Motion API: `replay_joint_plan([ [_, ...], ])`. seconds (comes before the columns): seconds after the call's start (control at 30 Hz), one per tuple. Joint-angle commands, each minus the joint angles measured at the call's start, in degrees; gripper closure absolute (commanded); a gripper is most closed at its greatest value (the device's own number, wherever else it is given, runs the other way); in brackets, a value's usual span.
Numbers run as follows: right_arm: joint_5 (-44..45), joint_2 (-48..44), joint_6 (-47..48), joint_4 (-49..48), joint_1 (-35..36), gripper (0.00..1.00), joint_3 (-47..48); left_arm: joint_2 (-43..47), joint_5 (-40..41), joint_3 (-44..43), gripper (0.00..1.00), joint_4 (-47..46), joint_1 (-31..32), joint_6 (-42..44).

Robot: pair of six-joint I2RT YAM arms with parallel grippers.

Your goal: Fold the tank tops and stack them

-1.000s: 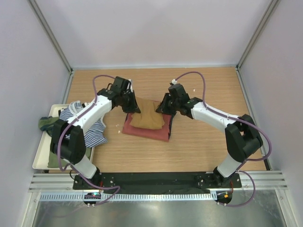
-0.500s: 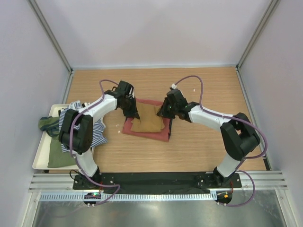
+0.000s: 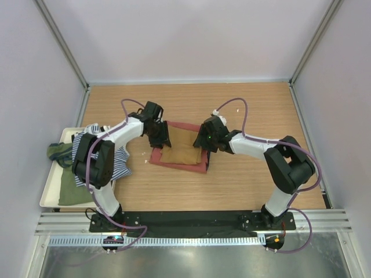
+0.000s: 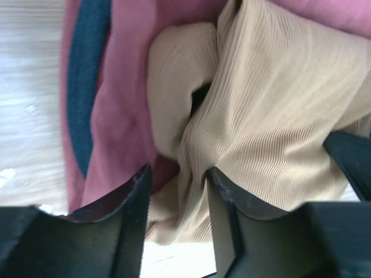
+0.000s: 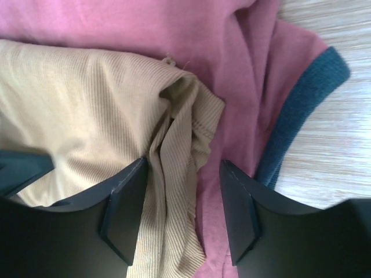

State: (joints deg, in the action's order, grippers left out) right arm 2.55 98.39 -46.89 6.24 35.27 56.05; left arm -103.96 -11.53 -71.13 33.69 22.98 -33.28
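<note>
A folded tan-brown tank top (image 3: pixel 181 150) lies on the rust-red tank top (image 3: pixel 178 166), mid-table. My left gripper (image 3: pixel 164 138) is at the middle of its left edge and my right gripper (image 3: pixel 203 141) at the middle of its right edge. In the left wrist view the left gripper (image 4: pixel 177 174) stands open, with a loose fold of the tan top (image 4: pixel 272 104) between the fingers and the red top (image 4: pixel 116 87) beside it. The right gripper (image 5: pixel 184 165) is open wider over the edge of the tan top (image 5: pixel 75 98) and the red top (image 5: pixel 220 46). The striped top (image 3: pixel 116 163) and the olive top (image 3: pixel 69 191) lie at the left.
A white tray (image 3: pixel 49 200) at the table's left edge holds the olive top, with the striped top draped over its right rim. Bare wooden table (image 3: pixel 255 174) lies to the right and behind the pile. Walls close in the back and both sides.
Both grippers came down and toward the near side with the tan top, laid it on the red top, and opened. The red top's far edge now shows.
</note>
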Motion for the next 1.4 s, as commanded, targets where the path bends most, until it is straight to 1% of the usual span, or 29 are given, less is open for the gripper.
replay_joint_plan([
  [0.0, 2.5, -3.0, 1.2, -1.6, 0.2, 0.41, -0.5, 7.5, 3.2, 0.8, 0.54, -1.2, -0.3, 0.2],
  [0.13, 1.4, -5.1, 3.2, 0.5, 0.2, 0.32, -0.1, 11.2, 4.8, 0.6, 0.46, 0.1, -0.3, 0.1],
  [0.17, 1.5, -5.5, 3.6, 1.0, 0.3, 0.28, -0.1, 12.0, 5.1, 0.6, 0.45, 0.5, -0.4, -0.1],
  [0.27, 1.8, -7.1, 5.3, 2.2, 0.2, 0.21, -0.4, 16.0, 5.0, 2.1, 0.43, 0.4, -0.3, -0.5],
  [0.4, 0.5, -7.0, 7.0, 3.2, 0.0, 0.20, -0.5, 21.2, 4.5, 4.5, 0.39, 0.1, 0.3, -0.8],
  [0.43, -1.0, -6.8, 6.6, 1.9, -0.4, 0.21, -0.9, 23.3, 4.4, 5.5, 0.39, 0.1, 0.5, -0.9],
  [0.53, -4.5, -5.8, 5.8, -0.5, -1.2, 0.23, -2.0, 26.7, 4.4, 7.8, 0.38, 0.1, 0.4, -1.6],
  [0.67, -8.0, -3.3, 4.6, -2.7, -3.2, 0.22, -2.4, 32.2, 4.1, 9.9, 0.37, 0.8, 0.7, -1.7],
  [0.77, -10.6, -1.4, 4.3, -4.7, -4.4, 0.23, -3.3, 34.1, 4.5, 10.6, 0.37, 1.7, 0.7, -1.4],
  [0.8, -11.9, -0.1, 4.1, -5.6, -4.8, 0.26, -3.3, 34.8, 4.8, 10.8, 0.37, 2.2, 0.7, -1.4],
  [0.83, -12.7, 0.6, 4.0, -5.9, -5.0, 0.33, -3.3, 35.1, 4.8, 10.7, 0.37, 2.5, 0.7, -1.4],
  [0.9, -13.8, 1.8, 3.3, -7.5, -5.5, 0.39, -3.3, 35.6, 4.8, 10.6, 0.37, 2.8, 0.7, -1.4],
  [1.0, -17.0, 3.8, 1.9, -11.7, -7.5, 0.52, -4.1, 35.9, 5.1, 10.4, 0.37, 3.2, 0.7, -1.2],
  [1.03, -19.0, 4.3, 0.8, -12.8, -9.1, 0.65, -4.5, 36.0, 5.3, 10.3, 0.37, 3.4, 0.7, -1.2],
  [1.07, -20.3, 4.5, 0.2, -13.9, -10.0, 0.74, -4.9, 35.9, 5.4, 10.2, 0.37, 3.4, 0.7, -1.1],
  [1.1, -21.2, 4.7, -0.2, -15.6, -10.9, 0.82, -5.5, 36.0, 5.5, 10.1, 0.37, 3.5, 0.7, -1.1],
  [1.13, -22.7, 4.8, -0.7, -16.1, -13.2, 0.87, -5.8, 36.0, 5.5, 10.0, 0.37, 3.7, 0.7, -1.1],
  [1.2, -23.7, 4.4, -0.7, -16.6, -15.5, 0.93, -6.0, 36.1, 5.5, 9.9, 0.37, 3.9, 0.7, -1.0],
  [1.27, -25.0, 3.2, 0.3, -16.2, -19.4, 0.93, -6.0, 36.0, 5.4, 9.7, 0.37, 4.0, 0.7, -0.9],
  [1.33, -25.1, 2.1, 2.7, -13.0, -22.8, 0.94, -5.3, 35.7, 5.2, 9.6, 0.37, 3.9, 0.7, -0.9],
  [1.37, -25.5, 0.5, 3.6, -10.9, -27.4, 0.94, -5.3, 35.7, 5.0, 9.6, 0.37, 3.9, 0.7, -0.9],
])
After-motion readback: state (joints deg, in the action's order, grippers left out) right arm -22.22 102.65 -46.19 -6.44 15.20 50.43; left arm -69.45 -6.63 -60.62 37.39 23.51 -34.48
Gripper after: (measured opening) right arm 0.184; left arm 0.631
